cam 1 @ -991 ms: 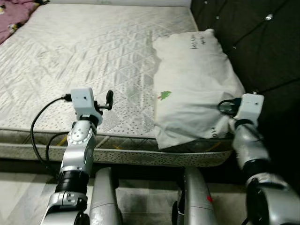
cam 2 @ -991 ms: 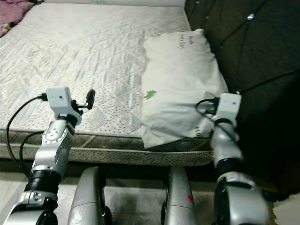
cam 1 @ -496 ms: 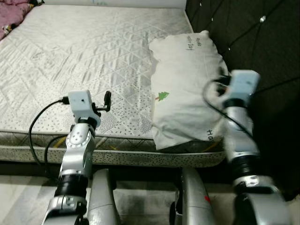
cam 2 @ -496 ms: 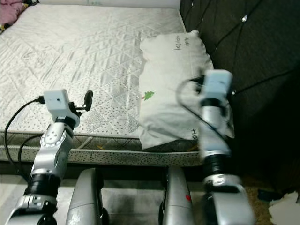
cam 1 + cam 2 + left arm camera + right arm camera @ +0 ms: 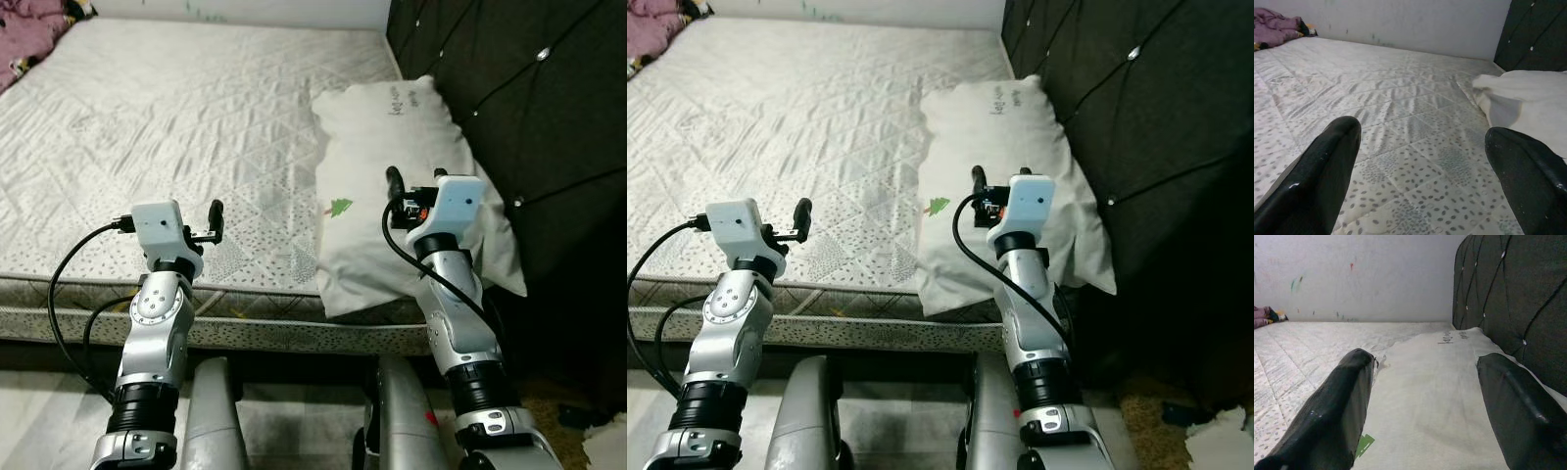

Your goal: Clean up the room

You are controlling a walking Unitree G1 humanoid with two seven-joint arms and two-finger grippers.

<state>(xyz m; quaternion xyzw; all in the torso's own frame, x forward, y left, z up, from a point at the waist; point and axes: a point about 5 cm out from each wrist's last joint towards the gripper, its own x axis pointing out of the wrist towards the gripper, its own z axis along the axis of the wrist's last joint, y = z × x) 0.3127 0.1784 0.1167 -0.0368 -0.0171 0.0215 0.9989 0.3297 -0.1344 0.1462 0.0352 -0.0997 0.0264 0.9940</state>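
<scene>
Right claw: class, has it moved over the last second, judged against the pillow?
Yes. The right claw has swung from the pillow's headboard-side edge inward, and now hangs open above the pillow's middle.

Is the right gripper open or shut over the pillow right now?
Open. The right gripper has its jaws spread wide above the white pillow, which shows between them in the right wrist view, ungrasped.

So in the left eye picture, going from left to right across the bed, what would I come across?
Pink bedding at the far left corner → left claw over the bare mattress → white pillow with the right claw over it → dark tufted headboard.
</scene>
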